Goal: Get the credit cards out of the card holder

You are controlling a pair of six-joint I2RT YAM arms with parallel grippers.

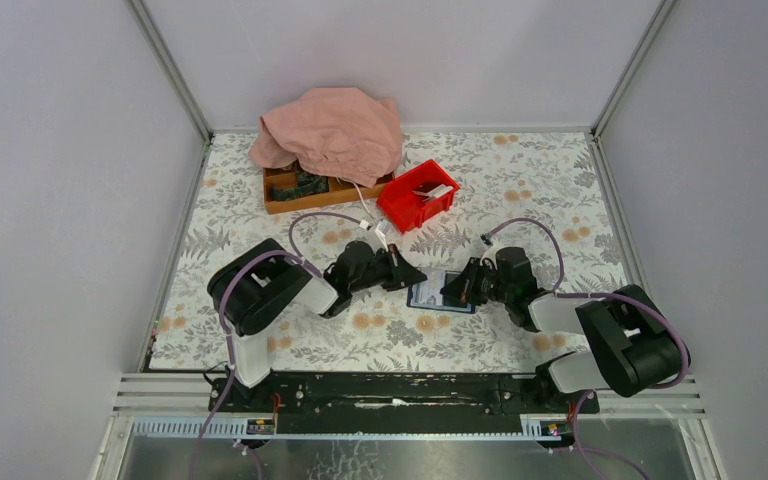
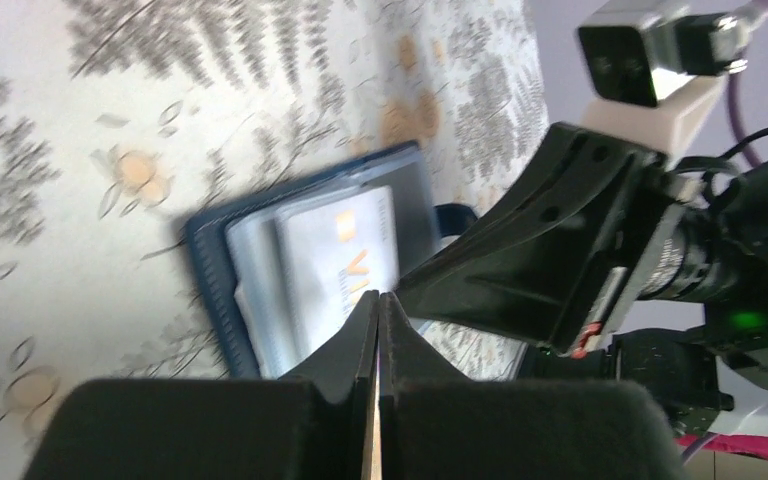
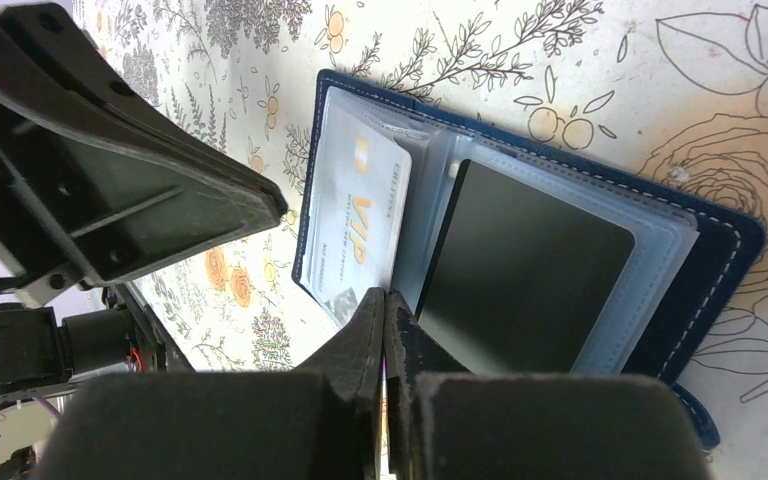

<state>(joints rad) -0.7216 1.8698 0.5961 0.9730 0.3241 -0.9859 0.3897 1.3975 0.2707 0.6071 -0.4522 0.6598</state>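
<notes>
Nearest the wrist cameras, each hand is seen with its two fingers pressed fully together and nothing gripped between them. The left hand [image 2: 378, 300] is pointed at the lower edge of a pale silvery VIP card [image 2: 345, 250], and the right hand [image 3: 383, 297] at the centre fold of the card holder [image 3: 720, 240]. The card holder is laid open and flat on the floral tabletop [image 1: 520, 180], between the two hands. The VIP card is tucked in a clear sleeve on one panel, a dark blackish card [image 3: 530, 265] in a sleeve on the other. Whether either fingertip is touching cannot be told. Farther back, a red bin [image 1: 417, 194] is seen beside a wooden tray [image 1: 300, 190] partly covered by a pink cloth [image 1: 330, 130].
</notes>
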